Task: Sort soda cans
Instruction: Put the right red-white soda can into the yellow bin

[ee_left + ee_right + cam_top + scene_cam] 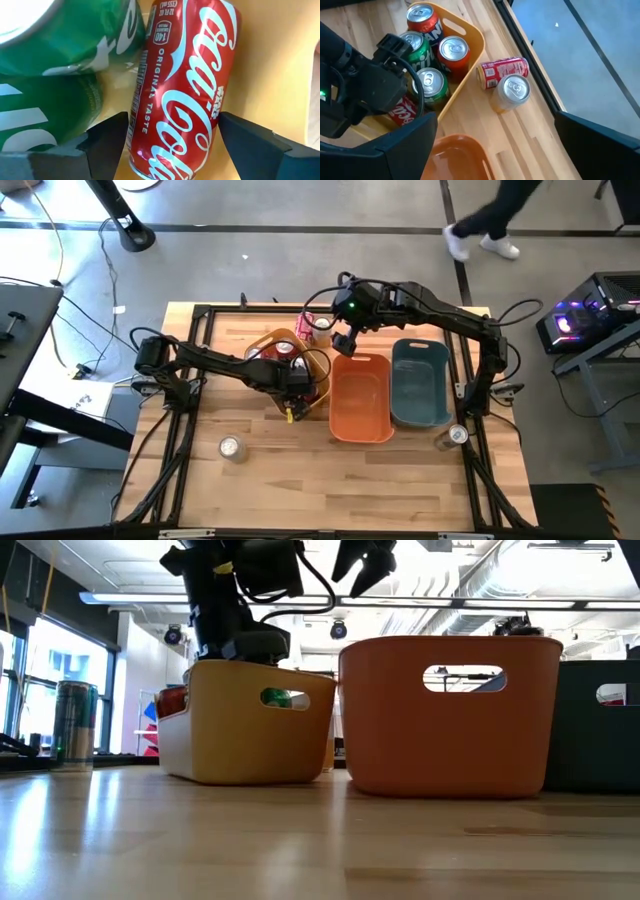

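- Three bins are set side by side on the worktop — yellow, orange, teal.
- Left gripper is lowered into the yellow bin, fingers apart around a lying red can.
- Right gripper hangs spread, empty.
- Soda cans are gathered in the yellow bin — others stand outside.

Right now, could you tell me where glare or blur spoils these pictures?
Low view: bright ceiling lights and window backlight the yellow plastic bin. Left wrist view: the green aluminium can is too close, blurred; the red cola can stays sharp, streaked with highlights. High view: even light.
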